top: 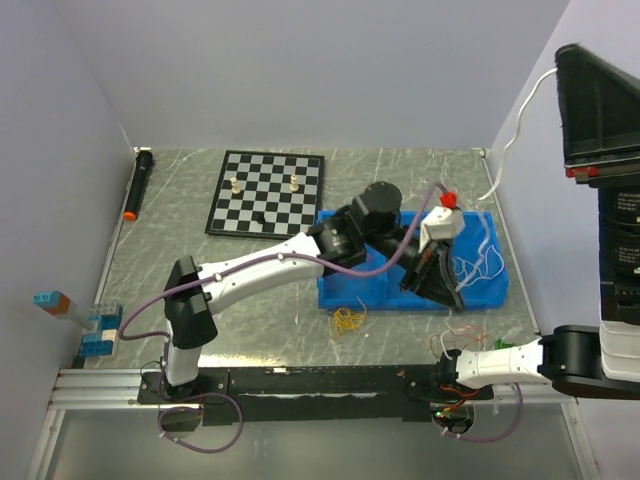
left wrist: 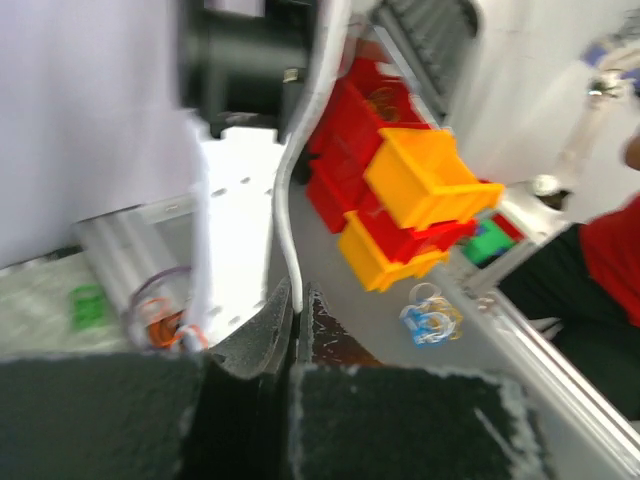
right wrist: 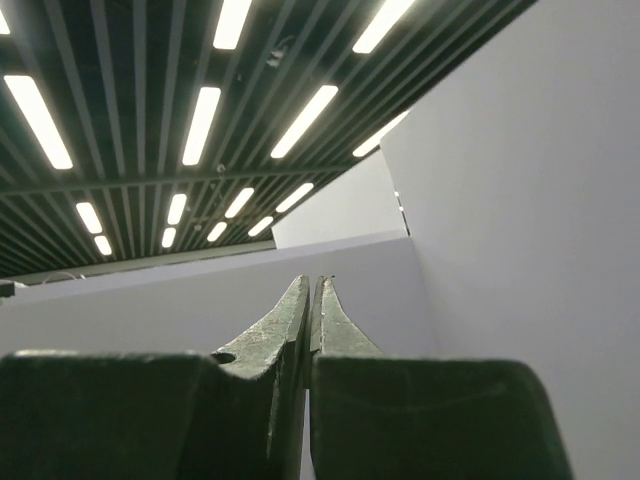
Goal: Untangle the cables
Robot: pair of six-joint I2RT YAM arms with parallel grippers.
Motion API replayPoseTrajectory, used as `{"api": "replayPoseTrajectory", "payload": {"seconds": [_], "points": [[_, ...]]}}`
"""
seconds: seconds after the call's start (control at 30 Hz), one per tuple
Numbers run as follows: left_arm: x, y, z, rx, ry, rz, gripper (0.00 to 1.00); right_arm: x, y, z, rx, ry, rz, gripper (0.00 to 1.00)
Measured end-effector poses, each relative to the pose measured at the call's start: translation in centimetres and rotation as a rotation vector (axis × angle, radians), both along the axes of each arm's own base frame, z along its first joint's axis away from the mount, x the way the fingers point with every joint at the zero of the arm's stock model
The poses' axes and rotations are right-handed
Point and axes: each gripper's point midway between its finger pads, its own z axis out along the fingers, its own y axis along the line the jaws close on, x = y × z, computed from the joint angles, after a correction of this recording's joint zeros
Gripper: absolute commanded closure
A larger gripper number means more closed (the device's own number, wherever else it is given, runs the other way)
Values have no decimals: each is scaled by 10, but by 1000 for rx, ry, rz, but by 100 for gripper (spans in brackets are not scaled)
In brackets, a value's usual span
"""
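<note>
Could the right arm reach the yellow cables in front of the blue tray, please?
Probably, once it unfolds: the yellow cables lie uncovered on the table, and the left arm is over the tray, beyond them.

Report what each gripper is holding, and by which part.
Right gripper: shut on a white cable, near one end. Left gripper: shut; a white strand runs up from its tips, but whether it is pinched there cannot be told.
</note>
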Motion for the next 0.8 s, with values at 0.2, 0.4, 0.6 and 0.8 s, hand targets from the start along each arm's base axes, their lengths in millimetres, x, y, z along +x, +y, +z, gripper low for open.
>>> {"api": "replayPoseTrajectory", "payload": {"seconds": [0.2,0.4,0.6,0.8], "points": [[86,41,14,18,-56,227,99,7,-3,-28,-43,56,-25,100],[176,127,51,-6,-164,520,99,12,-19,-49,-48,105,-61,100],[172,182,88,-49,-284,610,99,20,-23,-60,-54,147,-97,100],[135,223,115,-110,-448,647,99,27,-14,-74,-88,176,-113,100]]}}
